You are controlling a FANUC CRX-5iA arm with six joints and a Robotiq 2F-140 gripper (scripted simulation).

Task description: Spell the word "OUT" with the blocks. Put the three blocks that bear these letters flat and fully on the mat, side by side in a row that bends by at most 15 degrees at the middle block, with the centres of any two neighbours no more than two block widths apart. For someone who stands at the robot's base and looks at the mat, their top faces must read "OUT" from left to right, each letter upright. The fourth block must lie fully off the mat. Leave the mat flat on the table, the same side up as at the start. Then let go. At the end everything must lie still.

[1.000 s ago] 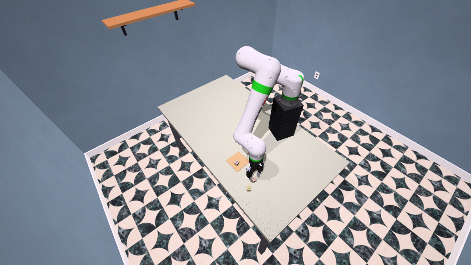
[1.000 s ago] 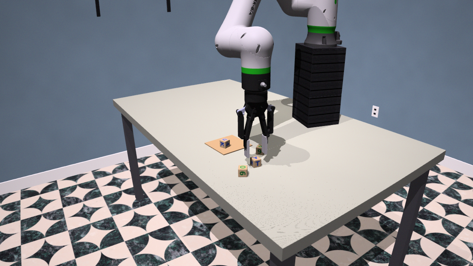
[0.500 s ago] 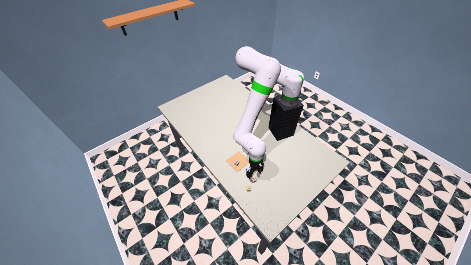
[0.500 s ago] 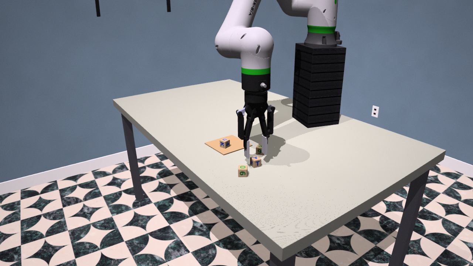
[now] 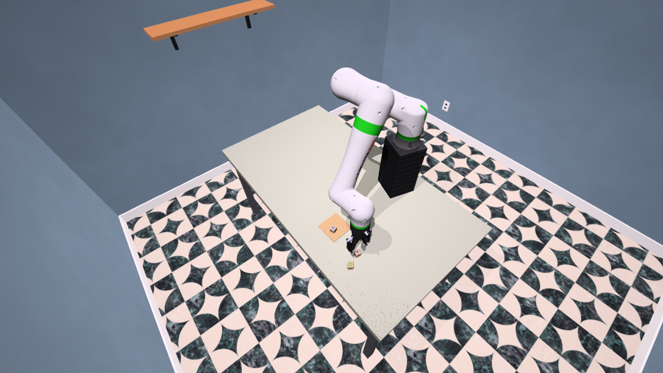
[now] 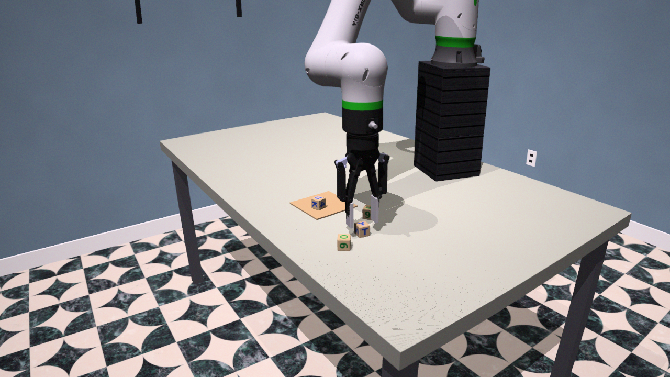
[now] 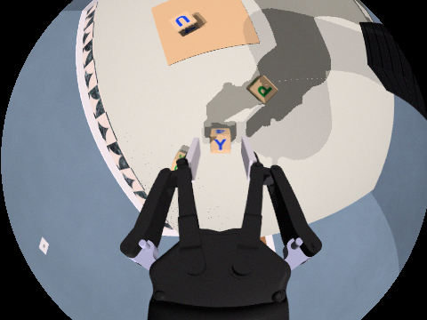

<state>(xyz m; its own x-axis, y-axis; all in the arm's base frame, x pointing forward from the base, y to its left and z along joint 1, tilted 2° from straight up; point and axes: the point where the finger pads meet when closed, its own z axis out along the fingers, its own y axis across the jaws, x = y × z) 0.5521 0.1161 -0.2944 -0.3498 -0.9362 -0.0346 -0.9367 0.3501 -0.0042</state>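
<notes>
Letter block with the Y on top (image 5: 358, 253) (image 6: 362, 229) (image 7: 221, 144) is the one to watch, since its side toward the exterior camera has the T. It's on the table (image 5: 278, 162) (image 6: 468, 262) (image 7: 133, 102), off the mat (image 5: 334, 220) (image 6: 304, 203) (image 7: 213, 40).

The gripper (image 5: 358, 250) (image 6: 361, 222) (image 7: 220, 145) hangs right over it, fingers partly spread with nothing pinched. What matters imo is how the block lines up with that gap: in the wrist view Y sits between the two pads, bit of room on either side, and the exterior view has the tips up above it. So I'd guess the next move is pretty much down, then squeeze. Pads look about parallel to two of its sides, which should help.

Grabbing it isn't the whole job though. T is on a side, so it'll need a roll onto another face at some point, plus a turn so it reads upright from the base.

Watch the O block (image 5: 350, 265) (image 6: 344, 242) (image 7: 176, 158) too, it's near one finger and could get bumped. U block (image 5: 333, 229) (image 6: 317, 202) (image 7: 183, 22) is the only one on the mat, and the P block (image 6: 366, 212) (image 7: 262, 90) is off it, looks like the spare.
</notes>
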